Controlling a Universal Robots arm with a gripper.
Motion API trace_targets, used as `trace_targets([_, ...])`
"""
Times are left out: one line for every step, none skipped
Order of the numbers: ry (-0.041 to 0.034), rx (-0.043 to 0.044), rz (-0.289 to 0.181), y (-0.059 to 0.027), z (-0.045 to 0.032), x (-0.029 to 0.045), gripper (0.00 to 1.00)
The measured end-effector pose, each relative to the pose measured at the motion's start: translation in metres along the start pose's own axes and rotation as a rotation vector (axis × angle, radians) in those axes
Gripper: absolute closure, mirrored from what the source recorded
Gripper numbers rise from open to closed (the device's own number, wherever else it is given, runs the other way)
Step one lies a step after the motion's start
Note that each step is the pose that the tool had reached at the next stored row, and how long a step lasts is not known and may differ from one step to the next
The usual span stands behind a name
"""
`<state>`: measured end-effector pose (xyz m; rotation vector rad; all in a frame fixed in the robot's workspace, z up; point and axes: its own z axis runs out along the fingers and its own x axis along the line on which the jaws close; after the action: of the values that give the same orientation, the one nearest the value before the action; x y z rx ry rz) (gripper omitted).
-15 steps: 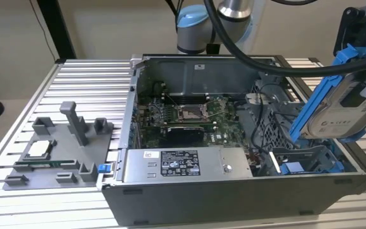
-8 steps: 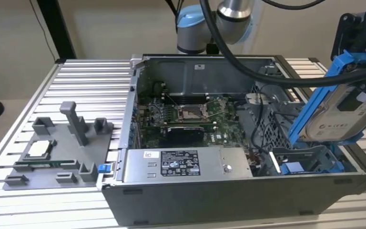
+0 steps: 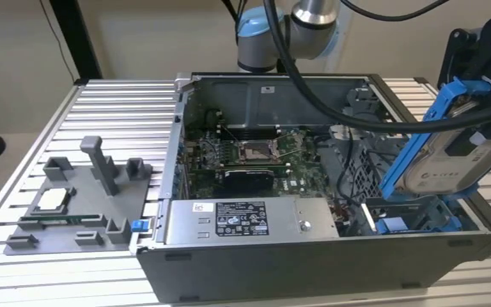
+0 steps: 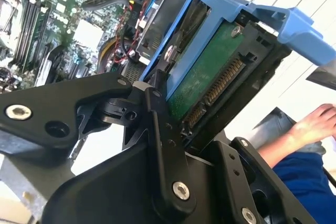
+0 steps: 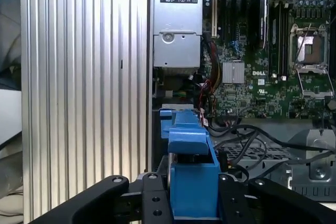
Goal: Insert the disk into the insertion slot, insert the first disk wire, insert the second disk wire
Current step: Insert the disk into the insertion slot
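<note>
Exterior view, going from its left: a grey fixture [image 3: 75, 204] with a few upright posts sits on the ribbed metal table [image 3: 117, 109], apart from the open computer case [image 3: 314, 268]. Inside the case you can see the motherboard [image 3: 245, 153], and along the near edge there's the grey power supply box [image 3: 245, 220] with its black-and-white sticker. Over on the exterior view's right, the gripper [image 3: 472, 109] has its fingers clamped on the disk [image 3: 440, 163], pinching it across its flat faces. The disk is tilted up steeply, label side facing the camera, and hangs in the air over the right end of the case. Its lower end is just above the insertion slot [image 3: 416, 220] with the blue clips, so it's not seated in the bay. Second wrist view shows the disk [image 4: 205, 77] from underneath, green circuit board and connector showing, with a black finger [image 4: 157, 108] pressed against the disk's flat side, and a person's hand [image 4: 317, 121] off past the table. First wrist view looks down the blue carrier end of the disk [image 5: 191, 156] held between the fingers, with loose black cables [image 5: 247, 135] lying in the case right beside it
</note>
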<state>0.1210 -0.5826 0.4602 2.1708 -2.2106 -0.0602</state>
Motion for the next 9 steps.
trace_targets([-0.0002, -0.0002, 0.0, -0.0002, 0.0013, -0.0001, 1.0])
trace_targets([-0.0004, -0.0003, 0.0, -0.0005, 0.0027, -0.0001, 1.0])
trace_targets([-0.0006, -0.0003, 0.0, -0.0008, 0.0039, -0.0003, 1.0])
trace_targets([-0.0008, -0.0003, 0.0, -0.0011, 0.0052, -0.0005, 1.0])
trace_targets([-0.001, -0.0003, 0.0, -0.0014, 0.0063, -0.0008, 1.0])
trace_targets([-0.001, -0.0003, 0.0, -0.0019, 0.0074, -0.0011, 1.0])
trace_targets([-0.001, -0.0003, 0.0, -0.0022, 0.0086, -0.0015, 1.0])
trace_targets([-0.001, -0.0003, 0.0, -0.0026, 0.0098, -0.0018, 1.0])
trace_targets([-0.0011, -0.0003, 0.0, -0.0029, 0.0109, -0.0021, 1.0])
